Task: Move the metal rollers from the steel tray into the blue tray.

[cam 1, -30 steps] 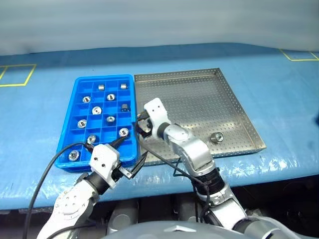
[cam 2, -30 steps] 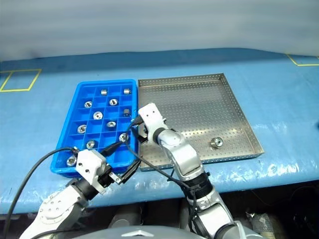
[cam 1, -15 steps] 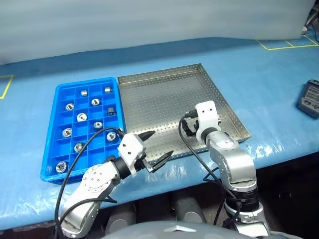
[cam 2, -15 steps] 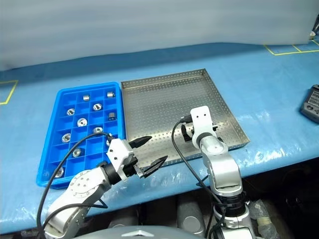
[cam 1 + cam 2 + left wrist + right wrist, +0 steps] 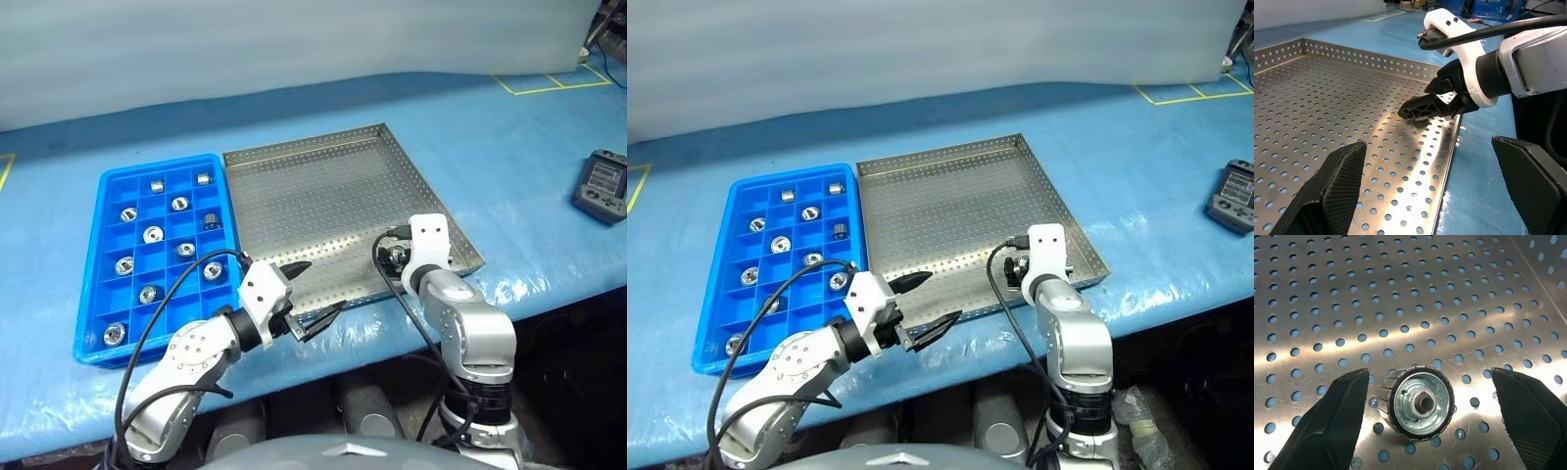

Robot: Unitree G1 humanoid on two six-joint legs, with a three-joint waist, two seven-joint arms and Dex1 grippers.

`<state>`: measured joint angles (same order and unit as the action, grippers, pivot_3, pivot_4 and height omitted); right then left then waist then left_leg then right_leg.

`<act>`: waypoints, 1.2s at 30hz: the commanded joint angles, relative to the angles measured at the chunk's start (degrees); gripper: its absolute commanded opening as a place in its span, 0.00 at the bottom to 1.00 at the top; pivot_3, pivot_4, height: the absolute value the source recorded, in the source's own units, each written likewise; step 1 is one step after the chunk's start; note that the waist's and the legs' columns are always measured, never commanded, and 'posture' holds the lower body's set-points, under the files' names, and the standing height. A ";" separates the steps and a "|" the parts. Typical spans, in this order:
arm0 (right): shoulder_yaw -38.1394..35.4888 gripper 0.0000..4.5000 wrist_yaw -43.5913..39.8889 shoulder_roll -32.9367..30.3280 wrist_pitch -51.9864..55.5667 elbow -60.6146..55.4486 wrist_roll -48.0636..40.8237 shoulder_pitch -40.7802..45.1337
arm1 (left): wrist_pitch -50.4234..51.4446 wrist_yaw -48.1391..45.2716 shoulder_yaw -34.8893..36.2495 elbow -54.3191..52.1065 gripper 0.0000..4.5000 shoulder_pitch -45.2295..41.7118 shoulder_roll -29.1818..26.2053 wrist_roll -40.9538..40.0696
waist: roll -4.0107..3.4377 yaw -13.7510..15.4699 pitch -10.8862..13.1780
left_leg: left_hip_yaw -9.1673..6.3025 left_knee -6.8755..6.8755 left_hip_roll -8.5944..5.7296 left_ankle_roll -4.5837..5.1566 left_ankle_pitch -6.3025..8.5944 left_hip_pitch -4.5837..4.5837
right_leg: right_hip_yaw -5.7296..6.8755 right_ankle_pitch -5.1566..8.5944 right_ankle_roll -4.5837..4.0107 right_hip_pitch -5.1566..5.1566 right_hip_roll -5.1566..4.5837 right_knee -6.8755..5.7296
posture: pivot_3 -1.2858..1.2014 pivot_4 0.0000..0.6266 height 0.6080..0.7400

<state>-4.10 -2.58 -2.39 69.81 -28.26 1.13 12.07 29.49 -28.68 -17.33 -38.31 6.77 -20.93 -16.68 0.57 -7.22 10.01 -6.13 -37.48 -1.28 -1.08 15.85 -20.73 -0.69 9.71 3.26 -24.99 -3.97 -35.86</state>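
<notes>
Right wrist view looks straight down onto the steel tray (image 5: 1459, 279), and one of the metal rollers (image 5: 1421, 401) lies on its perforated floor between my two black fingers (image 5: 1332, 421). My right pincer (image 5: 1422, 423) stands wide on either side of that roller, with a gap on each side, so I am touching nothing and holding nothing. The roller lies with its central hole facing up at the camera.

From the head camera, that same roller (image 5: 396, 257) sits near the front right corner of the steel tray (image 5: 323, 196), just under my right pincer (image 5: 394, 260), which points forward and down at it. My left pincer (image 5: 312, 299) hangs over the front edge of the steel tray, its two fingers spread wide and empty, aimed toward the right.

In the left wrist view my left pincer (image 5: 1432, 188) frames the tray floor, and across it I can see my right pincer (image 5: 1427, 108) low over the metal near the tray's rim.

The blue tray (image 5: 93, 284) lies just beside the steel tray on its left, edges nearly touching. Eleven rollers (image 5: 153, 235) lie in its small square compartments, one to a compartment. A dark handheld device (image 5: 600, 186) rests on the blue table (image 5: 509, 137) well to the right.
</notes>
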 commanded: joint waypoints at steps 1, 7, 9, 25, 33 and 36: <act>-0.93 0.72 -0.64 0.91 3.76 -1.22 -2.02 1.68 | -0.06 0.58 0.62 -1.81 1.00 0.22 -0.05 -0.60 | 0.00 0.15 0.00 | -0.01 0.00 0.00 0.00 0.00 0.00 | 0.00 0.00 0.00 0.00 0.00 0.00 | 0.47 0.24 1.00; 4.36 0.38 -4.40 -0.34 9.39 -4.40 -6.10 5.11 | -0.74 2.38 2.04 -3.05 1.00 2.02 0.06 -0.25 | -0.01 0.39 0.00 | -0.02 0.00 0.00 0.00 0.00 0.02 | 0.00 0.00 0.00 0.01 0.00 0.00 | 0.48 0.24 1.00; 5.58 0.38 -5.00 0.14 9.17 -4.96 -7.16 6.58 | -1.34 3.47 2.80 -3.36 1.00 2.68 0.47 0.15 | -0.01 0.46 0.00 | -0.03 0.00 0.01 0.00 0.00 0.01 | 0.01 0.00 0.00 -0.01 0.01 -0.01 | 0.49 0.24 1.00; 21.80 0.38 -14.48 4.32 -12.12 11.27 -11.54 19.77 | -11.90 21.70 19.75 -11.85 1.00 17.54 11.34 6.55 | 0.01 6.67 0.01 | -0.17 0.10 0.02 -0.01 0.00 -0.07 | 0.08 -0.02 0.00 -0.09 0.03 0.03 | 0.61 0.24 1.00; 29.40 0.38 -19.39 5.04 -19.41 19.53 -11.12 18.87 | -17.99 24.17 19.09 -17.85 1.00 30.58 15.79 8.33 | 0.05 9.95 0.01 | -0.24 0.11 0.00 -0.02 0.00 -0.22 | 0.17 0.06 -0.10 -0.20 0.02 0.04 | 0.66 0.24 1.00; 31.00 0.38 -21.28 5.30 -20.25 20.42 -11.71 18.51 | -18.52 22.95 17.86 -18.98 1.00 34.78 15.30 7.81 | 0.06 10.86 0.01 | -0.32 0.12 0.00 -0.02 0.00 -0.31 | 0.25 0.08 -0.13 -0.28 0.02 0.01 | 0.67 0.24 1.00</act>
<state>26.61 -22.73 2.18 51.37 -6.65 -9.73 30.15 12.73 -5.23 1.15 -54.30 40.70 -5.44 -9.04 0.63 3.63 10.02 -6.45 -37.37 -1.28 -1.10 15.85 -21.10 -0.43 9.79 3.13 -25.33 -3.95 -35.85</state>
